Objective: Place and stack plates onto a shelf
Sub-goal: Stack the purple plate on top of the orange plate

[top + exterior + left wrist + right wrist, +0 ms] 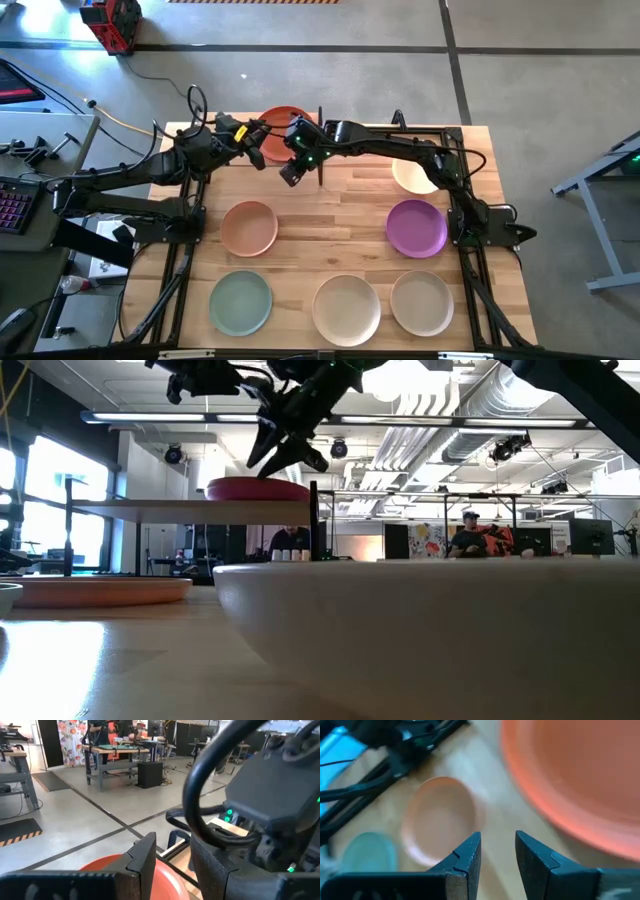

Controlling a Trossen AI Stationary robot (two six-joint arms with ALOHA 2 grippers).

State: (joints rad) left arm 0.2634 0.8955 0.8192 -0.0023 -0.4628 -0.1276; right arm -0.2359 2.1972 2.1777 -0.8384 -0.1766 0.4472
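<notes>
Up at the shelf [190, 510], both arms crowd one orange plate [283, 122].

Right gripper [497, 851], above that plate's near rim, is slightly parted and empty; left gripper [172, 857] looks similarly empty. Likely next: fetch the peach plate [249, 227].

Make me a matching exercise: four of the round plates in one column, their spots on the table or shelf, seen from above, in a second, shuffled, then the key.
1. round matte purple plate
2. round matte mint green plate
3. round matte peach plate
4. round matte orange plate

A. near row, left
B. far edge, between the grippers
C. middle row, right
D. middle row, left

Pairs: 1-C, 2-A, 3-D, 4-B
</notes>
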